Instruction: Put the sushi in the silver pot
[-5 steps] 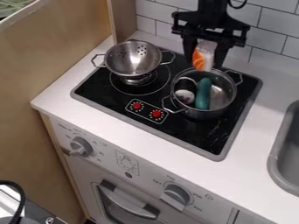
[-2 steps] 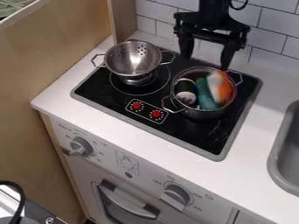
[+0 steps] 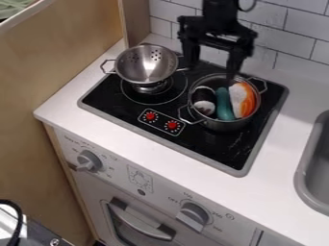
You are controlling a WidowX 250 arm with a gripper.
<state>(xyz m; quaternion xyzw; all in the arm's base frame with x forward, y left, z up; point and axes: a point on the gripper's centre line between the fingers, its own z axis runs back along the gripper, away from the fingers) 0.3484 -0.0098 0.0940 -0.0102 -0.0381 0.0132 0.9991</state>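
Colander (image 3: 146, 67) stands near the silver pot (image 3: 221, 126), green object (image 3: 223, 105) beside the sushi (image 3: 242, 100) inside.

White rectangular wall tiles (image 3: 289, 41), dark grout lines, behind white tabletop (image 3: 57, 105). Tan wooden panel (image 3: 57, 62) along left side. Grey sink basin (image 3: 315, 178) at right edge. Below tabletop: light-coloured toy oven front (image 3: 122, 178), two grey knobs, pale door handle (image 3: 138, 222). Lighting soft; faint sheen on panel.
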